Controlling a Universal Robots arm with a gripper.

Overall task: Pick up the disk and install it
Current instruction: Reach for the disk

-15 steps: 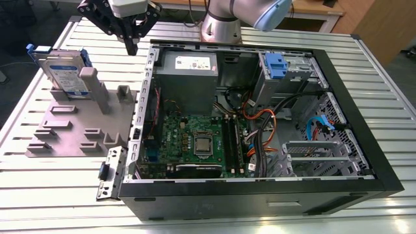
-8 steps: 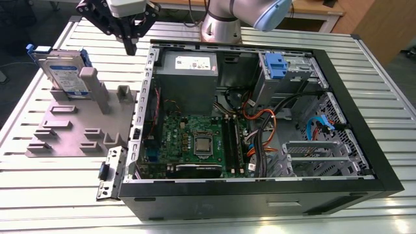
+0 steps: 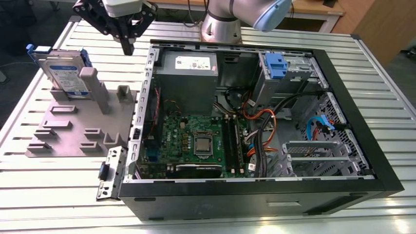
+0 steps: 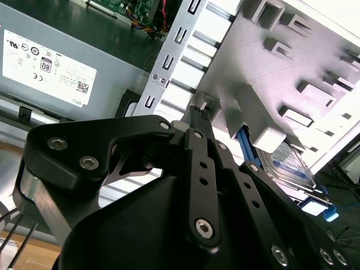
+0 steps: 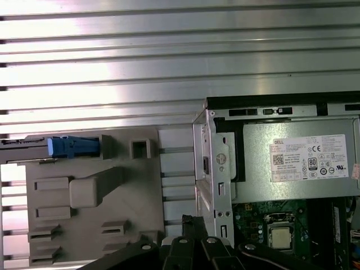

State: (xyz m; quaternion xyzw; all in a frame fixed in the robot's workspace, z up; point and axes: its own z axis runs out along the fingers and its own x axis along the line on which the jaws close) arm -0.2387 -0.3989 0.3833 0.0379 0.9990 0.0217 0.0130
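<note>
Beside the case [image 3: 260, 192] | gripper [image 3: 128, 48] pinched together, empty | disk [image 3: 65, 73] apart, upright in fixture [image 3: 71, 131]

Robotics lab bench set up for computer assembly work.

A table [image 3: 390, 97] of ribbed aluminium slats fills the exterior view, with the base of a robot arm [image 3: 224, 19] mounted at its far edge. An open desktop computer case [image 3: 227, 197] lies on its side on the table, exposing a green motherboard [image 3: 195, 141], a grey power supply box [image 3: 187, 73] and loose coloured cables [image 3: 260, 122]. At the exterior view's left, a grey fixture plate [image 3: 71, 131] with moulded slots and posts lies on the slats, and the disk [image 3: 65, 73] stands upright in one slot. Beyond the table, a wooden desk [image 3: 312, 7] and a wooden cabinet [image 3: 380, 24] suggest a shared indoor workroom.
</note>
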